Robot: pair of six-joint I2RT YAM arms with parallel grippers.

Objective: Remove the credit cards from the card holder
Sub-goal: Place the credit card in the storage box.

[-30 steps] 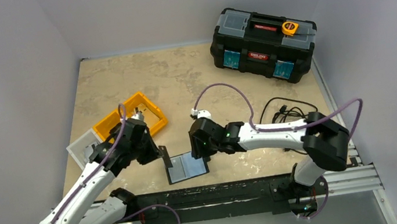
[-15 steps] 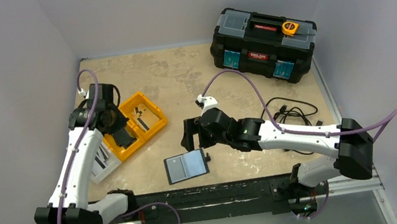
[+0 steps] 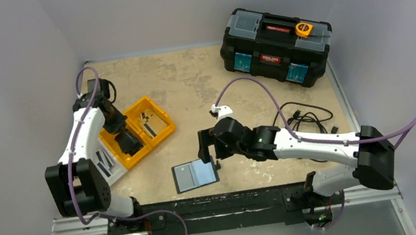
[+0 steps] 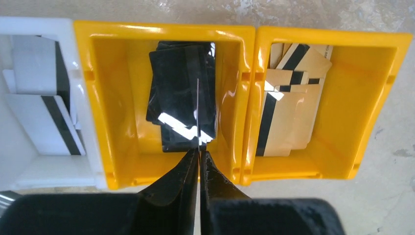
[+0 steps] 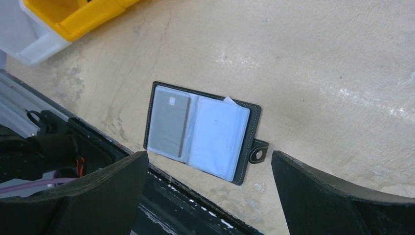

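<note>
- Fingertips of left gripper [image 4: 199,152] are nearly together, pinching a held card [image 4: 197,112] seen edge-on as a thin line.
- Below it is the middle bin [image 4: 117,122], orange, with black cards [image 4: 178,98] stacked inside.
- On one side, touching it, a 2nd orange bin [image 4: 364,107] holds tan cards [image 4: 288,117] with black stripes.
- On the other side, a white bin [image 4: 54,171] holds white cards [image 4: 34,68].
- Right gripper [image 5: 209,157] hangs with jaws wide apart, holding nothing, above the holder [image 5: 218,134].
- Holder lies open and flat on the table [image 5: 318,58], near its near edge, between the 2 arms and apart from the bins.
- 1 grey card [image 5: 169,125] sits in one sleeve of it; a white corner [image 5: 229,100] pokes from the top of the other sleeve.
- Toolbox [image 3: 275,46] stands at the table's far right corner.
</note>
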